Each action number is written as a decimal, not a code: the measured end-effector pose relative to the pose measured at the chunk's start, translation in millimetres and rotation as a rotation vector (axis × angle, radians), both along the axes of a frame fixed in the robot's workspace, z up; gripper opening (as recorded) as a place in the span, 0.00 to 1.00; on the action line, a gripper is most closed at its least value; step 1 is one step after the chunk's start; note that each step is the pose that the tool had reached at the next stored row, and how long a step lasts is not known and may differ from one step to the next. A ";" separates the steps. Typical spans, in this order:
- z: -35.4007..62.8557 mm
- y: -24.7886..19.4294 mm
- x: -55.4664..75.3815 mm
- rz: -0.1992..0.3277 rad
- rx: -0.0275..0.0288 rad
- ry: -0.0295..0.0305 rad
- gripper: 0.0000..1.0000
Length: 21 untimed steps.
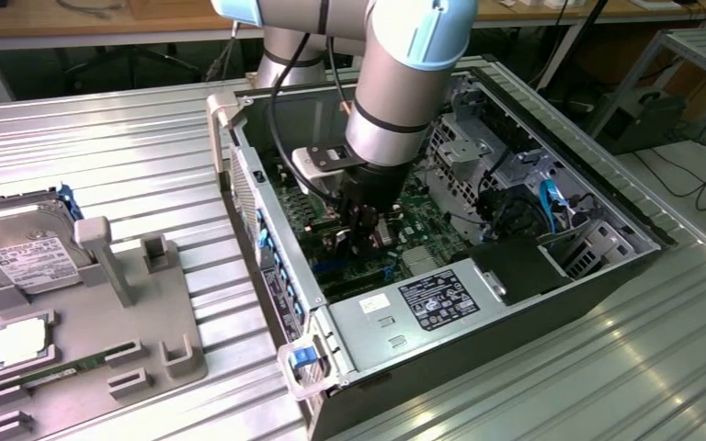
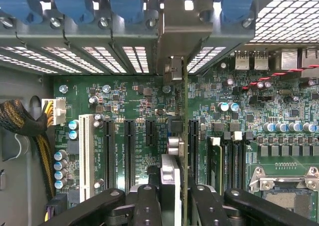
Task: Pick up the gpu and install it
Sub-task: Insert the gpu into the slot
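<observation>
gpu (image 2: 185,136) edge-on, fan face hidden

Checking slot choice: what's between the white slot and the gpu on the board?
Wrist view: three bare black expansion slots, two long, one short, lie between the white slot and the edge-on gpu.

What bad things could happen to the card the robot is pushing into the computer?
The gripper holds the gpu edge-on above the motherboard. If it misses the slot, it might scrape the small parts beside it. Its silver bracket sits tight against the case's rear slots and could catch there.
</observation>
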<state>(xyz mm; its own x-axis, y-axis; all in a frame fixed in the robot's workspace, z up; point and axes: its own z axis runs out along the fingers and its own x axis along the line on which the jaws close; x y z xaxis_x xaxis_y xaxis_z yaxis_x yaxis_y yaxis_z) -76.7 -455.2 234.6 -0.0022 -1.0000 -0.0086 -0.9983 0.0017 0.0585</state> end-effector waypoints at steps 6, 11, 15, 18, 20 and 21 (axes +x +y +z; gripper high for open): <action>0.0 0.0 -0.1 0.000 0.0000 0.0056 0.28; -0.1 -1.2 -0.1 0.000 0.0003 0.0055 0.28; 0.0 -1.3 -0.2 0.000 -0.0001 0.0059 0.28; -1.8 -1.3 -0.1 0.000 -0.0002 0.0057 0.28; -2.1 -1.3 -0.1 0.000 -0.0004 0.0058 0.28; -2.4 -1.3 -0.1 0.000 -0.0003 0.0057 0.28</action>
<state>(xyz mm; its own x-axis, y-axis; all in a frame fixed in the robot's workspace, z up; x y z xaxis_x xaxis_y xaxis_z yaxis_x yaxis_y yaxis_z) -76.8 -456.5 232.1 -0.0024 -1.0000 -0.0083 -0.9979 0.0018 0.0642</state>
